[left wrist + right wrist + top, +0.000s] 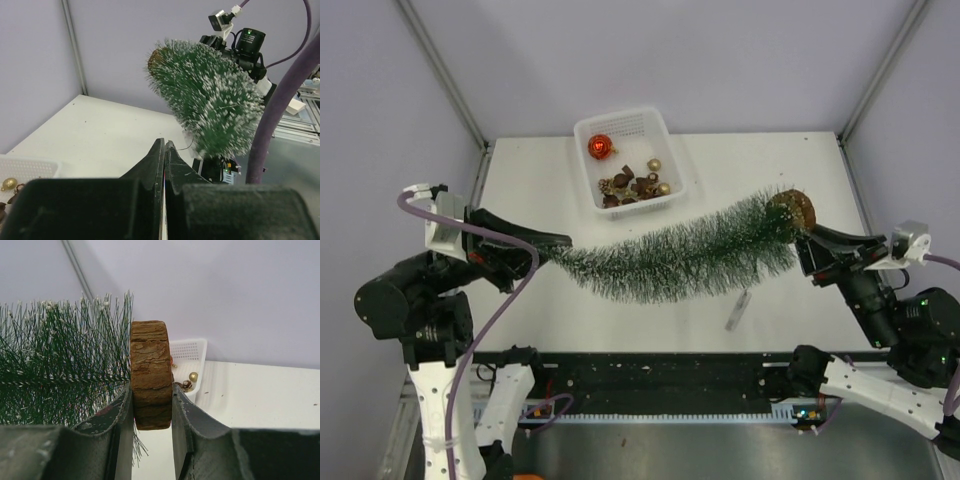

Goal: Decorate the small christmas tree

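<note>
My left gripper, fingers pressed together, pinches the thin tip of the tree, and my right gripper clamps its wooden base. The tree hangs over the table near the basket, long axis across, tip left, base right, sagging in the middle. I judge this is the setting-up step: next, free the tip and turn the base down.

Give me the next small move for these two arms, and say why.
Probably free the tip of the small christmas tree: the right gripper keeps hold of the wooden base while the left gripper opens. The tree hangs sideways, sagging between both grips, and the ornaments lie in the basket.
</note>
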Controlling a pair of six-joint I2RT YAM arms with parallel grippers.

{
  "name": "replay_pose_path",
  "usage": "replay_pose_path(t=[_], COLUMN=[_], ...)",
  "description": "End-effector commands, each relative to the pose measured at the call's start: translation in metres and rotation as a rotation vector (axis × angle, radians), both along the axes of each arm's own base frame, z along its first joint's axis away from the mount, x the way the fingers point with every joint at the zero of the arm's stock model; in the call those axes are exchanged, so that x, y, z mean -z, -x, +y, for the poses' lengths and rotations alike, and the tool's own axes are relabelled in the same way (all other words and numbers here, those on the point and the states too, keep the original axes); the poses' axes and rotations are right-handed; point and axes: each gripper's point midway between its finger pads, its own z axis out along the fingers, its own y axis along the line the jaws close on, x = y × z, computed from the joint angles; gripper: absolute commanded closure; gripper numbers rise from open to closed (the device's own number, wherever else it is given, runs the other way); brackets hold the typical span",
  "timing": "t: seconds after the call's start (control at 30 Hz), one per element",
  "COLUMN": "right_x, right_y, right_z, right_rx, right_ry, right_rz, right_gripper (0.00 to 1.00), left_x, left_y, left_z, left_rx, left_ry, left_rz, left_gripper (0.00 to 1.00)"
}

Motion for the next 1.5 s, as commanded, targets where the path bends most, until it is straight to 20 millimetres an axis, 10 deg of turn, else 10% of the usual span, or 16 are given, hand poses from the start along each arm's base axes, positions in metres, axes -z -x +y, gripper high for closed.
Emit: replay_pose_path(t=[0.0,0.53,0.8,1.0,1.3,1.47], right_x=[-0.035,0.016,0.056,0.093,0.145,0.154], right_y=[-0.001,-0.049,-0.043,-0.039,-0.070,-0.084], right_z=[-0.019,0.033,0.086,0.126,0.144,0.156], right_rx=[0.053,0.172,-0.027,-0.151,-0.271,-0.311], right_ry=[-0.165,-0.101,-0.017,-0.026,-0.196,-0.185], right_rz=[-0.010,0.163,0.212,0.344,0.595,0.663], right_gripper=[1.00,1.00,1.00,1.00,1.00,1.00], left_x=[-0.011,-0.025,-0.009,0.025,0.016,0.007], left_y=[0.025,0.018,-0.045,-0.056,-0.039,-0.028], left_z=[-0.003,0.005,0.034,0.038,0.042,0.041], left_rx=[0.029,-0.127,-0.410,-0.449,-0.498,-0.503], left_ry=[-0.006,0.085,0.150,0.081,0.055,0.057], left_rz=[-0.063,-0.127,-0.089,-0.087,-0.171,-0.186], left_gripper=[1.00,1.00,0.99,0.63,0.04,0.01])
